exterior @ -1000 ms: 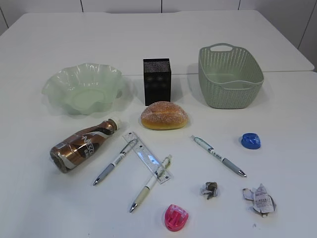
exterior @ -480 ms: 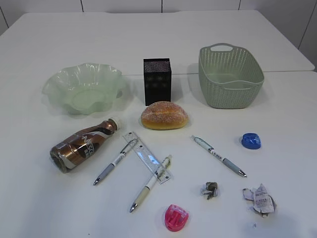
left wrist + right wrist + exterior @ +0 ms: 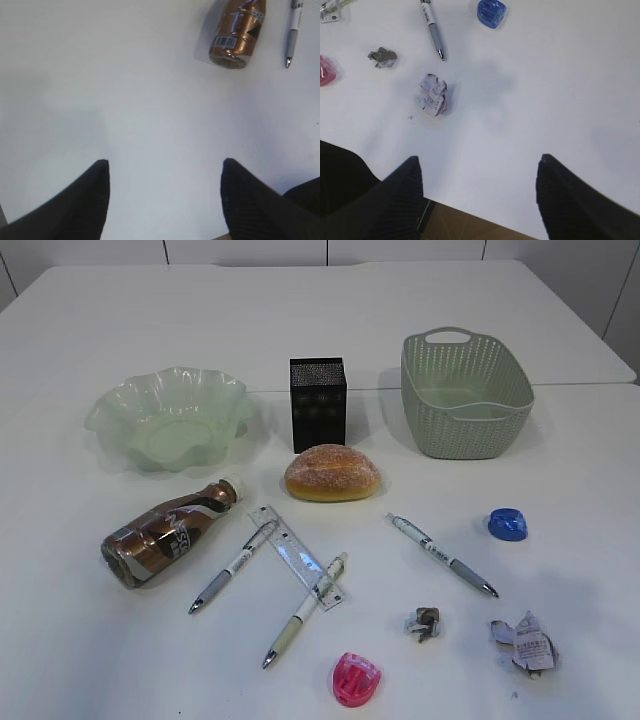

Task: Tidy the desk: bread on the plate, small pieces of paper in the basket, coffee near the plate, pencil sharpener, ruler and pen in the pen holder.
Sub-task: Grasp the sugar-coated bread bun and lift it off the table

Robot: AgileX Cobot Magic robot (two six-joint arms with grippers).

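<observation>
Exterior view: the white table (image 3: 90, 660) runs out to a far edge at the top and an angled right edge behind the basket (image 3: 466, 392). The widest bare stretches lie along the left side and the right, beyond the blue pencil sharpener (image 3: 507, 525). Back row, well apart: one green wavy plate (image 3: 168, 416), one black mesh pen holder (image 3: 318, 404), one basket. One bread roll (image 3: 331, 473) sits just in front of the holder. One coffee bottle (image 3: 170, 533) lies on its side. Three pens: the left pen (image 3: 232, 566) and middle pen (image 3: 305, 610) each overlap one clear ruler (image 3: 295, 556); the right pen (image 3: 441, 555) lies alone. Two sharpeners, blue and a pink pencil sharpener (image 3: 356, 679) at the near edge. Two paper scraps: a small grey wad (image 3: 424, 622) and a larger crumpled paper (image 3: 524, 641).

Left wrist view: the left gripper (image 3: 165, 195) stands parted over bare table, holding nothing; the bottle's base and one pen tip show at top right.

Right wrist view: the right gripper (image 3: 477, 192) is spread wide and empty above the near table edge, the crumpled paper ahead on its left.
</observation>
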